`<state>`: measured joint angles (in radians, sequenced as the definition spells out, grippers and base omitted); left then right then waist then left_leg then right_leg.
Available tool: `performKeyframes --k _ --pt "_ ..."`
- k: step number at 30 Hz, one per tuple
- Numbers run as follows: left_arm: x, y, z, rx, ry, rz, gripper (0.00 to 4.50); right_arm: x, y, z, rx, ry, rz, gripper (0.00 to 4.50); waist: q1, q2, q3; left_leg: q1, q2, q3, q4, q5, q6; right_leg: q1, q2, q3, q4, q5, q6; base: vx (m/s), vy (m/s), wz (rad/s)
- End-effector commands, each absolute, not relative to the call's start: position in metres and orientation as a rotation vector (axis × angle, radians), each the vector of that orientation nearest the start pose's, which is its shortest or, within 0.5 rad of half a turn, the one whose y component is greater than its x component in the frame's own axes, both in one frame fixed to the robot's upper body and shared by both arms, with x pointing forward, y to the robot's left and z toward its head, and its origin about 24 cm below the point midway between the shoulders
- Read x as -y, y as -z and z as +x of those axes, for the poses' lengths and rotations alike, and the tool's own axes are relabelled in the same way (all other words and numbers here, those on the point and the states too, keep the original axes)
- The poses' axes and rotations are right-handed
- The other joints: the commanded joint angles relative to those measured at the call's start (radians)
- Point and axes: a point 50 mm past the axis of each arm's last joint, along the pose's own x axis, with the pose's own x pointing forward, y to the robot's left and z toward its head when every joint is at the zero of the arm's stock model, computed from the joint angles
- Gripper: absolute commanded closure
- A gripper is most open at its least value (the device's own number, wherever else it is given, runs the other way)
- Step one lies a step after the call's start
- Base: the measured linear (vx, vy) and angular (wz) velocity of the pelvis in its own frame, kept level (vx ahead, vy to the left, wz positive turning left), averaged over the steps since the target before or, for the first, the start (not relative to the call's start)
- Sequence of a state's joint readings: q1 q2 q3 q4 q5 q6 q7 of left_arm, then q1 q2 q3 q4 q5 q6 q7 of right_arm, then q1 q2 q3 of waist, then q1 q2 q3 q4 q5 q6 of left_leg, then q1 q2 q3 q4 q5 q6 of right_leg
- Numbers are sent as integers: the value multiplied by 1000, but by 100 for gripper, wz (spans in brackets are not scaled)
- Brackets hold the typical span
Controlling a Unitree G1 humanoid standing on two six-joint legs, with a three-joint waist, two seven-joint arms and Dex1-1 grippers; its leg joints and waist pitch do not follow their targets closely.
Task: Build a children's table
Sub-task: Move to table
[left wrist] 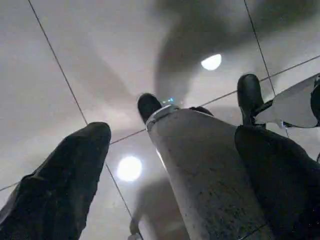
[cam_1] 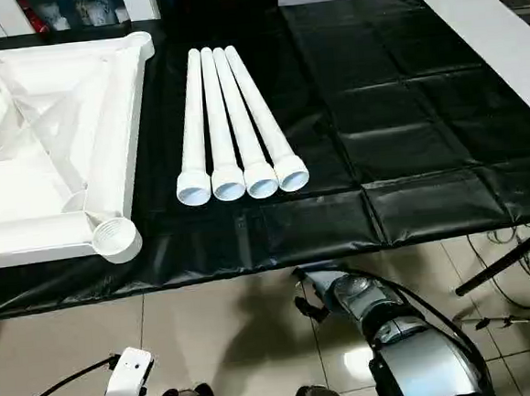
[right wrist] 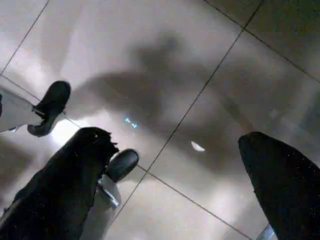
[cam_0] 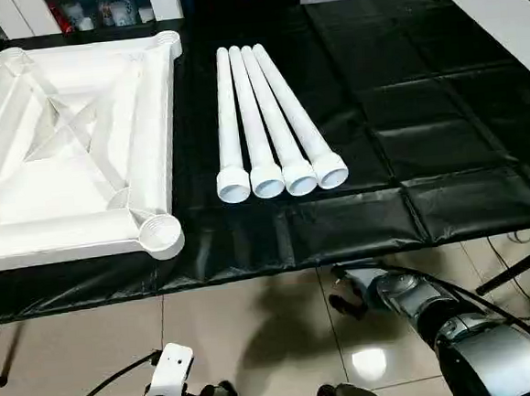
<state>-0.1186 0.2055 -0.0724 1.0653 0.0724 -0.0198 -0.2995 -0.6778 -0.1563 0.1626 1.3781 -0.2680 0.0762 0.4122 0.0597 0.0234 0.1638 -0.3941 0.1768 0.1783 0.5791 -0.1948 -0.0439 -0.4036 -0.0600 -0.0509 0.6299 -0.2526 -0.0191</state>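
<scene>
The children's table lies in parts on a table under a black sheet [cam_0: 405, 104]. Its white top [cam_0: 68, 149] rests upside down at the left, ribbed underside and round corner sockets [cam_0: 160, 232] facing up. Several long white legs [cam_0: 268, 115] lie side by side just right of it, wide open ends toward me. Both arms hang below the table's near edge, over the tiled floor. My left gripper [left wrist: 175, 132] is open, its black fingers [left wrist: 65, 180] wide apart with nothing held. My right gripper [right wrist: 175, 137] is open too, fingers [right wrist: 60, 190] spread over bare tiles.
The black sheet to the right of the legs is bare. A white board [cam_0: 508, 14] lies at the far right. Shelves with small items [cam_0: 94, 10] stand behind the table. Cables [cam_0: 525, 233] and a dark stand leg cross the floor at the right. My right forearm [cam_0: 440, 317] is silver.
</scene>
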Motion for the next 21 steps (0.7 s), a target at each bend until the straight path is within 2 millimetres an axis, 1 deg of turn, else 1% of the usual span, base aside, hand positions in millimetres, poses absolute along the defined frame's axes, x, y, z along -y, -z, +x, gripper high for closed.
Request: performKeyframes --k 1,2,3,4,5,6,7,8,9,10,11,12,13,14,15,16,17,18,19,20,21 --pt "-201 142 153 -1037 293 158 6 160 68 292 -912 -502 -392 0 3 2 -47 18 80 -25 -60 -14 166 46 -109 60 -50 297 -345 0 0 0" --pt "-201 142 153 -1037 293 158 6 160 68 292 -912 -502 -392 0 2 0 -51 10 76 -24 -43 128 215 39 -103 55 -33 465 -360 0 0 0" --pt "-201 142 153 -1039 295 160 6 160 69 292 -912 -494 -383 0 1 -1 -55 6 71 -22 -32 194 245 35 -99 52 -25 554 -368 0 0 0" --pt "-200 142 153 -1039 295 161 6 161 69 292 -912 -483 -375 0 -3 -5 -67 -7 60 -23 -6 351 314 25 -89 41 -3 769 -380 0 0 0" --pt "-200 143 153 -1040 287 159 6 161 69 292 -912 -473 -367 0 0 -6 -85 -22 46 -25 28 511 367 7 -72 28 22 987 -383 -57 -3 2" --pt "-200 142 153 -1038 280 157 6 161 69 292 -912 -470 -365 0 -2 -7 -90 -36 34 -27 40 571 383 -1 -63 20 31 1079 -375 -57 -3 2" --pt "-200 142 154 -1036 271 155 6 161 69 292 -912 -466 -363 0 1 0 -101 -55 18 -32 61 625 385 -19 -52 5 39 1169 -350 -105 -2 5" --pt "-200 142 154 -1036 269 154 6 161 69 292 -913 -465 -364 0 -2 6 -100 -63 22 -33 55 530 371 -35 -60 -7 23 1049 -345 -140 -1 4" --pt "-200 142 154 -1035 269 154 6 161 69 292 -913 -465 -365 0 -2 10 -92 -66 29 -31 42 425 364 -40 -69 -12 5 910 -348 -140 -1 4" --pt "-200 142 154 -1035 271 153 6 161 69 292 -913 -465 -364 0 -3 15 -77 -67 50 -29 1 111 341 -36 -80 -18 -32 500 -352 -167 5 -4" --pt "-200 142 154 -1034 273 153 6 161 69 292 -913 -464 -365 0 -2 20 -54 -39 67 -24 -41 -284 240 -30 -85 -19 -71 -40 -312 -171 21 -3" --pt "-200 142 155 -1033 274 154 6 161 69 292 -912 -467 -368 0 0 23 -35 -12 73 -22 -55 -479 143 -42 -87 -16 -93 -305 -257 -171 21 -3" --pt "-200 142 155 -1032 274 155 6 161 69 293 -911 -468 -370 0 -10 20 12 44 70 -39 -67 -785 -24 -75 -83 -55 -153 -720 -79 -176 25 -9" --pt "-200 142 155 -1031 273 154 6 161 69 293 -910 -468 -371 0 -5 48 30 -33 94 -29 -183 -936 -75 22 -22 -138 -60 -669 -15 -232 31 -15" --pt "-201 141 155 -1030 273 154 6 160 68 293 -909 -468 -370 0 58 46 7 -141 98 -13 -217 -936 -94 141 -21 -74 170 -415 -44 -232 31 -15" --pt "-201 141 155 -1029 272 154 6 160 68 293 -908 -467 -370 0 130 61 5 -128 55 103 -252 -873 -123 113 13 -62 156 -368 -57 -173 5 14" --pt "-201 141 156 -1023 269 152 6 160 68 293 -905 -466 -369 0 68 -35 -32 53 50 39 -71 -421 -104 8 -126 61 -28 -799 8 -50 -153 39" --pt "-201 140 157 -1017 265 149 6 160 68 293 -901 -464 -367 0 77 -55 -14 126 4 -17 11 -150 -57 -66 -148 91 -171 -895 3 -50 -153 39" --pt "-202 139 158 -1003 257 144 6 160 68 294 -896 -460 -359 0 102 -11 5 6 -12 -81 53 87 44 29 -194 145 -184 -827 -47 -61 -164 16" --pt "-202 138 161 -987 247 137 6 159 68 294 -890 -462 -352 0 94 -10 27 -32 16 -104 33 77 26 69 -206 103 -155 -764 -84 10 21 -22" --pt "-203 137 161 -983 245 135 6 159 68 294 -889 -463 -350 0 104 13 10 -26 46 -111 -21 55 -14 91 -178 73 -125 -603 -114 10 21 -22"
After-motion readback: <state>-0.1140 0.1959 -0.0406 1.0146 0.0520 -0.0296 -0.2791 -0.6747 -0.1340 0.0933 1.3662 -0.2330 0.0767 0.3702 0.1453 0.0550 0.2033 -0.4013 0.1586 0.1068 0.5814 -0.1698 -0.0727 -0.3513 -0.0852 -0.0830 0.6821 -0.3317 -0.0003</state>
